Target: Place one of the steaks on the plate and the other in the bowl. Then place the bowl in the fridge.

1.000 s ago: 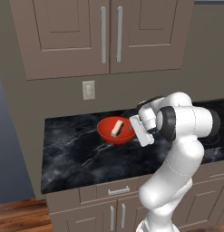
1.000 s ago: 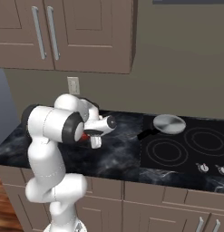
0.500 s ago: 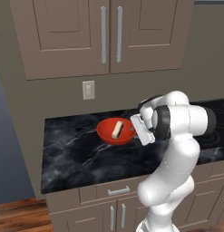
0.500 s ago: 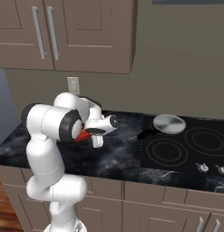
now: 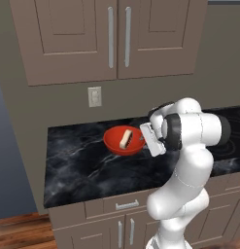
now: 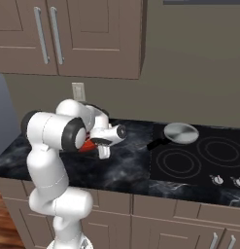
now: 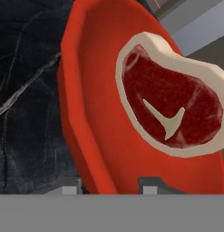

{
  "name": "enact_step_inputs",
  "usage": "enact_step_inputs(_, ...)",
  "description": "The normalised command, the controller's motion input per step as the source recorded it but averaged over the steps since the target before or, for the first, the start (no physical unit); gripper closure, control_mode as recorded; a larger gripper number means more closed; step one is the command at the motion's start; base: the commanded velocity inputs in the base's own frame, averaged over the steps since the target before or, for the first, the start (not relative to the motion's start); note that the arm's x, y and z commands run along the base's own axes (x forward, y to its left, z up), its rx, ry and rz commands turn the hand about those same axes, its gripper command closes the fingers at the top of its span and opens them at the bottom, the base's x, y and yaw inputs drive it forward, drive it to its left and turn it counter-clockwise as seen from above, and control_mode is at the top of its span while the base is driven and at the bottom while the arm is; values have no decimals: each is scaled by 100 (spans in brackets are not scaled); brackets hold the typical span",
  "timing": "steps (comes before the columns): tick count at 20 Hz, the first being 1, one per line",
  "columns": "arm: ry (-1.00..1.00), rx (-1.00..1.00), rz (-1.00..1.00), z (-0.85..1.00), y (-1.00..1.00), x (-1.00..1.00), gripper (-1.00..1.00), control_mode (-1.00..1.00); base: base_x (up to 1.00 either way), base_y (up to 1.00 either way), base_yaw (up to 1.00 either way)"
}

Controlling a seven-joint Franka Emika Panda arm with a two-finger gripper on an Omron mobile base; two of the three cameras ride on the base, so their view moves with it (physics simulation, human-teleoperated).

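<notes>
Red-orange bowl [image 7: 99, 118] with a steak [image 7: 170, 104] inside now sits pinched at its rim by our gripper [image 7: 106, 183]. A second ago the fingers were wide; we judge it ready to lift toward the fridge.

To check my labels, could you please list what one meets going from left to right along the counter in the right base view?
Bowl → claw → frying pan → stove knobs.
</notes>
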Motion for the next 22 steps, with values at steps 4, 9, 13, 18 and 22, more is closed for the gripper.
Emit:
enact_step_inputs(4,-6,-4,-1,-11,36,-2,100,-100,0,0,0)
enact_step_inputs(9,-1,-2,14,0,23,0,100,-100,0,0,0)
enact_step_inputs(13,-2,-3,16,0,12,0,100,-100,0,0,0)
enact_step_inputs(18,-1,0,2,0,0,-4,100,-100,0,0,0)
enact_step_inputs(22,-7,1,-1,45,-9,-49,100,-100,0,0,0)
